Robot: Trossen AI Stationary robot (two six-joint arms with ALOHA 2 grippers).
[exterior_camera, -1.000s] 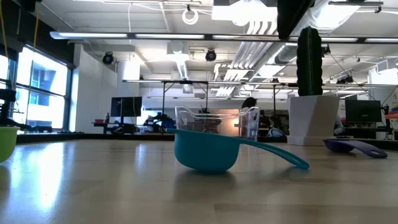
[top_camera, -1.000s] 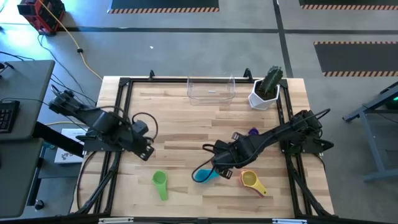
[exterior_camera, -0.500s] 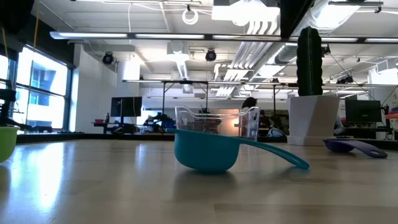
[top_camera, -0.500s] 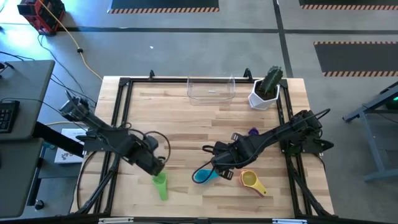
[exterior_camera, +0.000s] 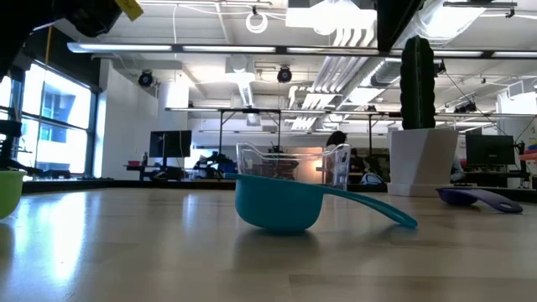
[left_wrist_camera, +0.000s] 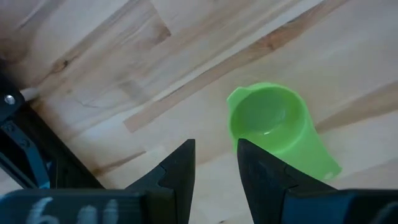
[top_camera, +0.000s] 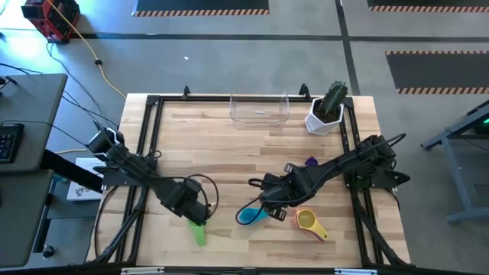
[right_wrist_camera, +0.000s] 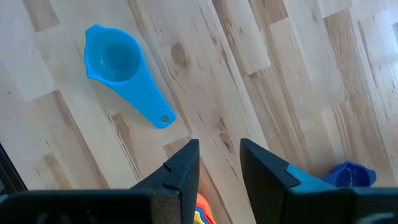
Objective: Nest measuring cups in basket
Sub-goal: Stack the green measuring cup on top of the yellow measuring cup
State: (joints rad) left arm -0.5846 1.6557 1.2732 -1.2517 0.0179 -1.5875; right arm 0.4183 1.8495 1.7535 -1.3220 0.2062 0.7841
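A green cup lies on the table near the front left, mostly under my left gripper (top_camera: 197, 214); its handle (top_camera: 199, 234) sticks out toward the near edge. In the left wrist view, the gripper (left_wrist_camera: 216, 165) hangs open by a narrow gap just beside the green cup (left_wrist_camera: 277, 127). My right gripper (top_camera: 267, 202) hangs narrowly open over the table centre, above and beside a teal cup (top_camera: 247, 216), which also shows in the right wrist view (right_wrist_camera: 118, 62). A yellow cup (top_camera: 307, 221) lies near it. A purple cup (top_camera: 311, 162) lies farther back. The clear basket (top_camera: 260, 109) stands at the far edge.
A white pot with a green cactus (top_camera: 327, 111) stands right of the basket at the far right. A black frame (top_camera: 149, 130) runs around the table. Bare wood lies between the cups and the basket.
My left gripper has moved toward the table's near edge and a little to the right, ending over the green cup's bowl. The right arm and all cups have kept still.
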